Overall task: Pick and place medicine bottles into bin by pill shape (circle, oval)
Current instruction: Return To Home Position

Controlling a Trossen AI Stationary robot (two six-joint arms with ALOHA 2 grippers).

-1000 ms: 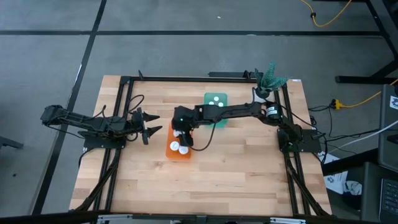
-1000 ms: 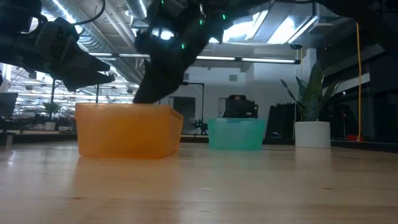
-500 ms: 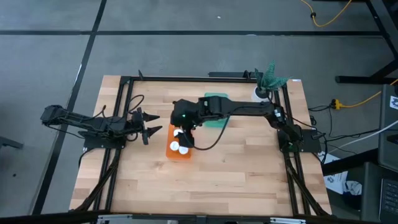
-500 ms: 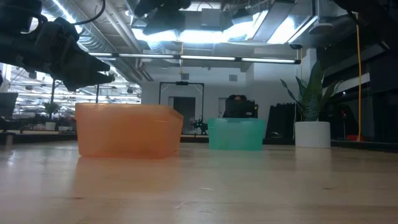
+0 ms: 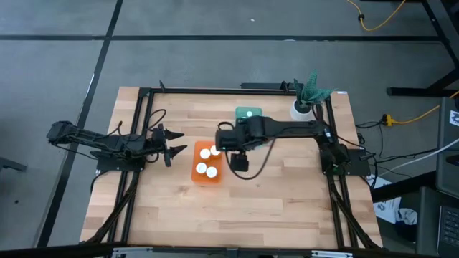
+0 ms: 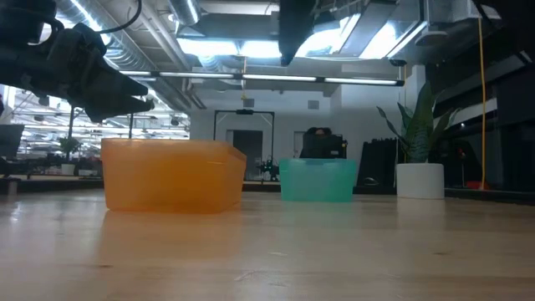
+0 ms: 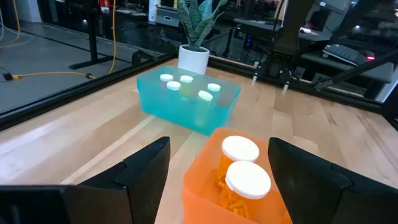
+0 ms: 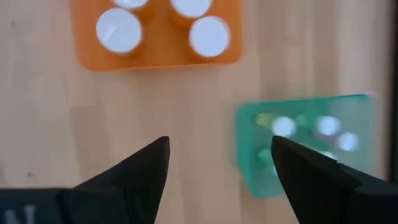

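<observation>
Orange bin [image 6: 171,176] has four white-capped medicine bottles [image 7: 240,149], teal bin [image 6: 318,181] several more. Right gripper [image 8: 219,163] hovers above the counter beside the orange one, jaws spread, empty; left gripper [image 5: 179,142] same, opposite side.

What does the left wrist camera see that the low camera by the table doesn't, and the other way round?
Only the left wrist view shows the white caps of the bottles: two in the orange bin and several in the teal bin. Only the low view shows the ceiling lights. From its level, the bin walls hide the bottles. Both views show the orange bin, the teal bin and the white plant pot.
</observation>
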